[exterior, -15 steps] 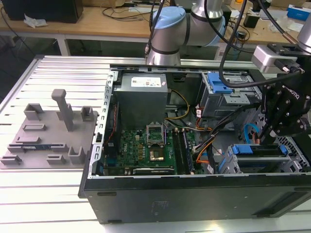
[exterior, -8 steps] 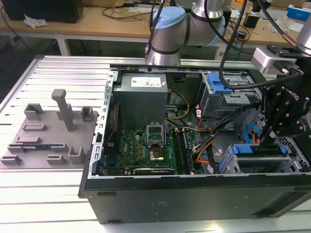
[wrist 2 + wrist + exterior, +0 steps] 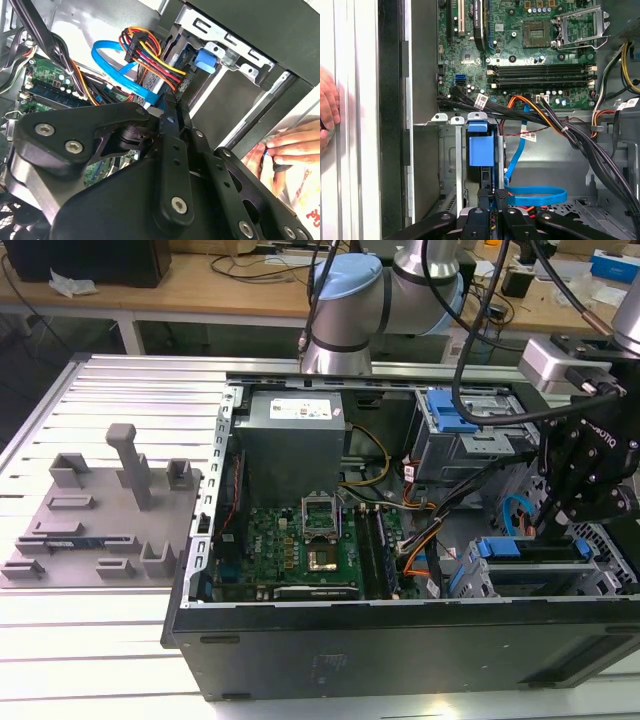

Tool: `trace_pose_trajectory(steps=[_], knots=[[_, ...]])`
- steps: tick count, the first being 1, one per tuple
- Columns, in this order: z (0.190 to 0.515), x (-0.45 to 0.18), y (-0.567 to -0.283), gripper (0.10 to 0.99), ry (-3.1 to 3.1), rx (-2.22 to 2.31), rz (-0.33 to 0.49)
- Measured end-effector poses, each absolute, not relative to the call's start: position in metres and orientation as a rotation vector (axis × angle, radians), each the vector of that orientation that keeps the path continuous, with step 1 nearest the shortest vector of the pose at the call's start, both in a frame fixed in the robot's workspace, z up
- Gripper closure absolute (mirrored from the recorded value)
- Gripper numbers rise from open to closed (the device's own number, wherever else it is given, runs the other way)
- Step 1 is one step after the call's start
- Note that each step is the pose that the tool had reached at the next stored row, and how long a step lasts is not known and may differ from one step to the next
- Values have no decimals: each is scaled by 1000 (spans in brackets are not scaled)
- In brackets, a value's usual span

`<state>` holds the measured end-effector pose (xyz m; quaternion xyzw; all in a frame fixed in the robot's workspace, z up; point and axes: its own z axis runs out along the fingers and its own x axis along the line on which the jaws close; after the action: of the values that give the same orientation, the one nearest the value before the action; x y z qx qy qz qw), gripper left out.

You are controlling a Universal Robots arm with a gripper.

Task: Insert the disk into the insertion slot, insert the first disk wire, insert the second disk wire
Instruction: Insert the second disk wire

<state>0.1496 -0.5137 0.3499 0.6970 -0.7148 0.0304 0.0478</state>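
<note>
Disk (image 3: pixel 481 150) lengthwise in slot (image 3: pixel 451 165)

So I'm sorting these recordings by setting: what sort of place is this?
Probably a robotics lab or workshop: an open black desktop computer case lies on a ribbed aluminium table, with a grey plastic fixture tray beside it and cluttered wooden benches behind.

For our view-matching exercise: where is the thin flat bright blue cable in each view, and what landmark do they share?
Exterior view: the thin flat bright blue cable curves at the exterior view's right.
Second wrist view: it loops beside the red-orange wire bundle.
First wrist view: it loops beside the blue plastic carrier.
Shared landmark: the green motherboard.
</note>
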Motion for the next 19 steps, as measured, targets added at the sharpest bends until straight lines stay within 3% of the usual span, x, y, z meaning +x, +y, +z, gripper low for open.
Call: trace_pose_trajectory(steps=[19], knots=[[339, 149, -515, 925, -2179, 2125, 93]])
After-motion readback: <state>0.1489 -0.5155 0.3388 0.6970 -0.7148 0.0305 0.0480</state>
